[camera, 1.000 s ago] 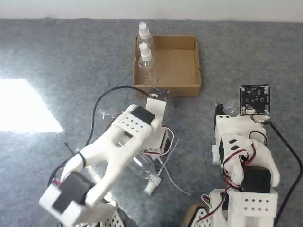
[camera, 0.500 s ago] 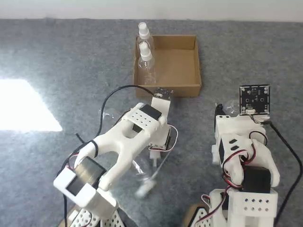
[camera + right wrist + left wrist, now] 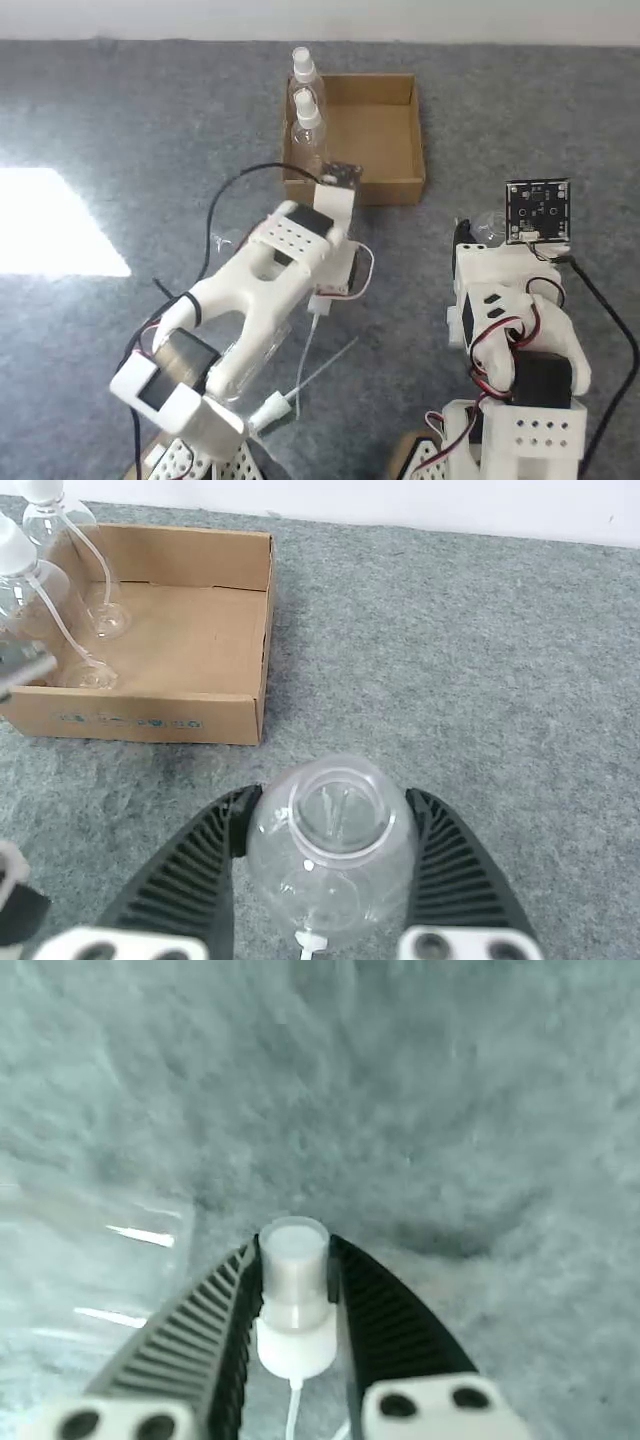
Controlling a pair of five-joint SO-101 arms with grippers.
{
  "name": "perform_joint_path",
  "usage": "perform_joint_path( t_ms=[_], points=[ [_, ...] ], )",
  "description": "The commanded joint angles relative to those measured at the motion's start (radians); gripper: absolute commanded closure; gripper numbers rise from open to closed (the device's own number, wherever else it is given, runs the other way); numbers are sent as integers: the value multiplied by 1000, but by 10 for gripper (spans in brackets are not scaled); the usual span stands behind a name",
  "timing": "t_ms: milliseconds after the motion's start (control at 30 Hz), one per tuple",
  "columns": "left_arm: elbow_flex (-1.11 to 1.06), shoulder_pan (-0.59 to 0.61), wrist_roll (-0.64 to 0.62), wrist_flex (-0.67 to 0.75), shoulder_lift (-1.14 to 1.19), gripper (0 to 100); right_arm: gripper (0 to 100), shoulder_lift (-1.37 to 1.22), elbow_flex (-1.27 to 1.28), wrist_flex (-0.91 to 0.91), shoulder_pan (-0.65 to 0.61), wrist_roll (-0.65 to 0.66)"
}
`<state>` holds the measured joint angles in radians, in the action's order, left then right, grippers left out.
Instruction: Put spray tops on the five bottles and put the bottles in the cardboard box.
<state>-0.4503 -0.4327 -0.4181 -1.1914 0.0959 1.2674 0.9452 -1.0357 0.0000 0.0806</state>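
Note:
My left gripper (image 3: 293, 1260) is shut on a white spray top (image 3: 293, 1300), held above the grey carpet. In the high view that spray top (image 3: 318, 301) hangs under the left arm's wrist with its thin tube (image 3: 305, 350) dangling. My right gripper (image 3: 330, 825) is shut on a clear uncapped bottle (image 3: 330, 855), held neck up short of the cardboard box (image 3: 150, 718). The high view shows this bottle (image 3: 488, 226) to the right of the box (image 3: 390, 190). Two capped bottles (image 3: 308, 130) stand at the box's left side.
A clear bottle (image 3: 252, 350) lies on the carpet under the left arm, also seen beside the left gripper (image 3: 90, 1260). A loose spray top (image 3: 270, 408) with its tube lies near the front edge. A bright patch of light (image 3: 50, 225) falls on the carpet at the left.
The left arm has swung and its wrist has shifted a little toward the box. The lying bottle and the loose spray top near the front have moved left. The right arm has kept still.

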Motion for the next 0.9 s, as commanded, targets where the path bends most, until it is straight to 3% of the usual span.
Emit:
perform_joint_path(
  t_ms=[0, 267, 867],
  points=[
    [97, 23, -6, -51, -9, 977, 909, 31, -26, 25, 8, -5],
    [137, 61, -5, -84, -106, 977, 911, 31, -26, 25, -1, -9],
    [-90, 210, -5, -12, -603, 977, 912, 31, -2, 18, -120, -2]
  ],
)
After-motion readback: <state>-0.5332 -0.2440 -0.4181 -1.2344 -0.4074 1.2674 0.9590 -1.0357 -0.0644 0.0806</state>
